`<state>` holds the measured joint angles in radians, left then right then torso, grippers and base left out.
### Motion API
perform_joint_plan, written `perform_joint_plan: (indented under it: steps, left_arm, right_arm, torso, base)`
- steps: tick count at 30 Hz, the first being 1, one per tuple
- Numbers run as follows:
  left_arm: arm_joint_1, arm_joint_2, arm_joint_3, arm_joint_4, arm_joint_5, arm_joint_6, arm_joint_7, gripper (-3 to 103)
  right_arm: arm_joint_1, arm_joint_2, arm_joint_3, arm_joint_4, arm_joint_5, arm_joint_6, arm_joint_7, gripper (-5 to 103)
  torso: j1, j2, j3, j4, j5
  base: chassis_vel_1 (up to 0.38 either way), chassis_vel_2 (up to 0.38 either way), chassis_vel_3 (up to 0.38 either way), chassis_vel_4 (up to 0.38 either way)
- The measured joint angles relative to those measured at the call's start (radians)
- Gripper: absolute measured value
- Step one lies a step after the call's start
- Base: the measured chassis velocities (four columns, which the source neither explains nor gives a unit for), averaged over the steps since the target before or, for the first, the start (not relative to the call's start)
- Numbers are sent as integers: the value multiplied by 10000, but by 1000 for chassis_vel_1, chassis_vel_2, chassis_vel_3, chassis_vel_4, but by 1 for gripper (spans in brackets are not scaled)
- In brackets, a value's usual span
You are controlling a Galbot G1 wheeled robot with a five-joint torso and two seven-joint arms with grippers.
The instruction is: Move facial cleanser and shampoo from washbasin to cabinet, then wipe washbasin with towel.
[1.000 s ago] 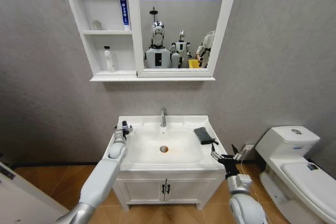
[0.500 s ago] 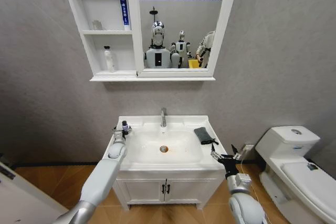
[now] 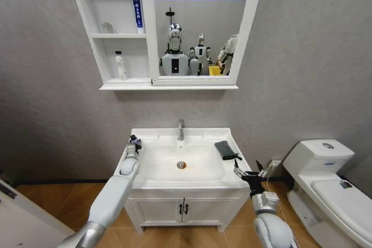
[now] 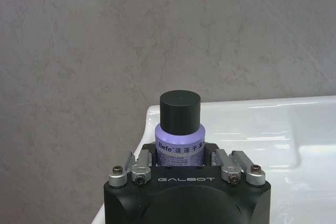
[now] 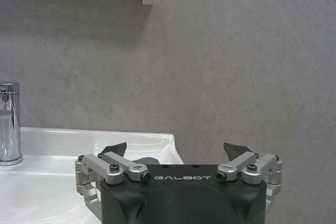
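Left gripper (image 3: pixel 135 141): clamped on a purple bottle (image 4: pixel 180 139), far-left corner of the washbasin (image 3: pixel 228 173).
Right gripper (image 3: pixel 251 173): spread wide, near-right corner.
Towel (image 3: pixel 226 150): right rim.

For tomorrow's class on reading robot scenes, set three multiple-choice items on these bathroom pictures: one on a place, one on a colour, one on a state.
1. Where does the towel lie?
A. on the washbasin's right rim
B. on a cabinet shelf
C. on the toilet lid

2. What colour is the cap of the bottle in the left gripper?
A. white
B. black
C. red

3. How is the right gripper?
A. shut on the towel
B. shut on the tap
C. open, holding nothing

Answers:
1 A: the dark cloth sits on the washbasin rim, right of the bowl.
2 B: the left wrist view shows a black cap over a lilac label.
3 C: the right wrist view shows its fingers spread apart with nothing between them, at the washbasin's front right corner.
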<state>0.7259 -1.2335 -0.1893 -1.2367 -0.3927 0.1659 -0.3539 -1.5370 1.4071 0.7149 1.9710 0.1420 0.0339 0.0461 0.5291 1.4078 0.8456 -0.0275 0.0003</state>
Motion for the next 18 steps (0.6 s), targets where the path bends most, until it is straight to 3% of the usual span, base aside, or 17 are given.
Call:
perform_joint_plan:
  steps: [6,12,14,16,17,18]
  left_arm:
    - [90,124,60,-415,-83,100,-117,43]
    - [280,692,106,-2370,-553,693,-958,43]
    - [381,1160,146,-3602,-968,1106,-1441,43]
    - [449,1749,174,-5095,-1883,1951,-2254,43]
    - [449,1749,174,-5095,-1883,1951,-2254,43]
    - [461,2052,185,-5808,-2380,2442,-2687,43]
  right_arm:
    - [0,-75,47,-81,67,79,0,100]
    - [-23,-78,-12,-104,65,113,-1,100]
    - [-7,-82,-64,-105,46,113,-4,100]
    - [25,-85,-134,-108,-59,115,-6,100]
    - [25,-85,-134,-108,-59,115,-6,100]
    - [33,-70,-166,-110,-142,126,-8,100]
  torso:
    - [0,0,0,-2,-1]
    - [-1,0,-1,-4,1]
    - [-1,0,-1,-1,-3]
    - [-2,0,-1,2,-1]
    - [-2,0,-1,2,-1]
    - [-1,0,-1,-3,-6]
  base:
    - [0,0,0,0]
    - [0,0,0,0]
    - [0,0,0,0]
    - [0,0,0,0]
    - [0,0,0,0]
    - [0,0,0,0]
